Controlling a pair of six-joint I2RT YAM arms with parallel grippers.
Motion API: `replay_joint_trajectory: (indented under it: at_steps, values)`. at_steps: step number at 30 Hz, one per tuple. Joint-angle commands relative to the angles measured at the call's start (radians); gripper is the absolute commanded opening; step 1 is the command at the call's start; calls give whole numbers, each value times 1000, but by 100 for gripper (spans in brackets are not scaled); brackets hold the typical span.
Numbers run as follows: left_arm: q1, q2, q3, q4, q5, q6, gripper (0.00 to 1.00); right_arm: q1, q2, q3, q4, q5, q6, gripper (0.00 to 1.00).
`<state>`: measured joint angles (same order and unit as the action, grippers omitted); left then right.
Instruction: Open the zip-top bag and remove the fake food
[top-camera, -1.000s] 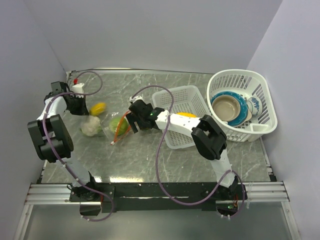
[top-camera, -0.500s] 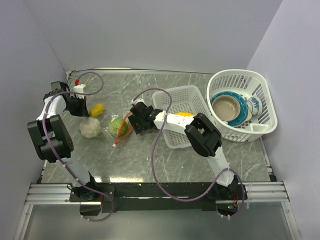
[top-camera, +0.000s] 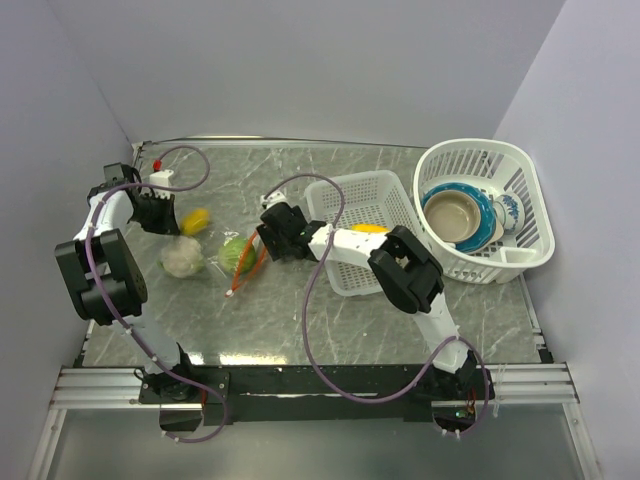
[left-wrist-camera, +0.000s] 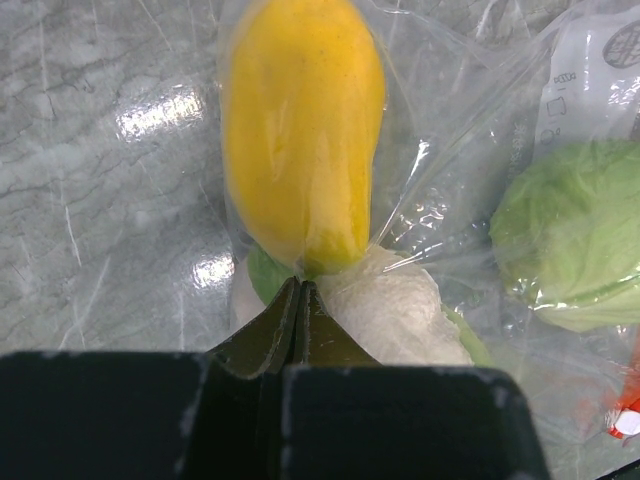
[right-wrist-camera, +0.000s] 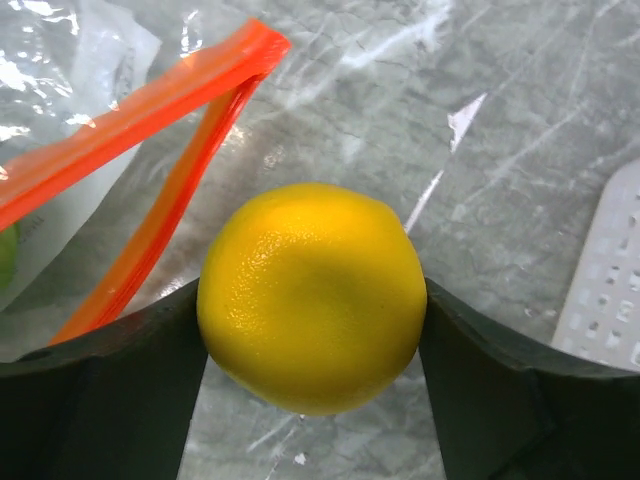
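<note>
The clear zip-top bag (top-camera: 215, 250) lies on the table left of centre, and its orange-red zip strip (top-camera: 246, 266) (right-wrist-camera: 150, 110) is parted. Inside it are a yellow oval fruit (top-camera: 196, 218) (left-wrist-camera: 300, 130), a white cauliflower (top-camera: 180, 255) (left-wrist-camera: 395, 315) and a green leafy ball (top-camera: 237, 252) (left-wrist-camera: 575, 240). My left gripper (top-camera: 160, 213) (left-wrist-camera: 300, 285) is shut on the bag's plastic beside the yellow fruit. My right gripper (top-camera: 272, 233) (right-wrist-camera: 312, 320) is closing on the orange (right-wrist-camera: 312, 295), just right of the bag's mouth and outside it.
A white rectangular slotted basket (top-camera: 390, 195) stands right of my right gripper, with a yellow piece (top-camera: 372, 229) in it. A round white basket (top-camera: 520, 170) at the far right holds blue and tan bowls (top-camera: 455, 215). Walls close the left, back and right sides.
My right gripper has come down to the orange and is closing on it. The bag and the food in it have barely moved. My left gripper stays shut.
</note>
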<state>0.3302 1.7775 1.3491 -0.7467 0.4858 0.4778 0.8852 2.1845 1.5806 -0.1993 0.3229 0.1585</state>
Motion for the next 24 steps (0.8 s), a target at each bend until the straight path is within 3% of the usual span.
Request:
replay_joint_trajectory:
  at_steps: [1,4,9,15,20,23,24]
  values:
    - [-6,2,39,-29,22,16,1,-6,-74,-31,61,-25,-7,64]
    - [-5,7,41,-25,22,16,1,-5,-132,-60,69,-38,-4,56]
    - [-8,23,42,-17,25,4,1,-18,-278,-57,69,-16,-27,53]
    - [-19,7,35,-36,17,27,1,-176,-385,-88,60,-30,28,48]
    - [-34,-3,18,-54,2,54,1,-278,-424,-221,81,27,82,44]
    - [-46,10,28,-66,2,56,1,-293,-388,-229,29,68,95,51]
    - [-49,14,35,-72,10,56,1,-296,-381,-231,24,80,93,72]
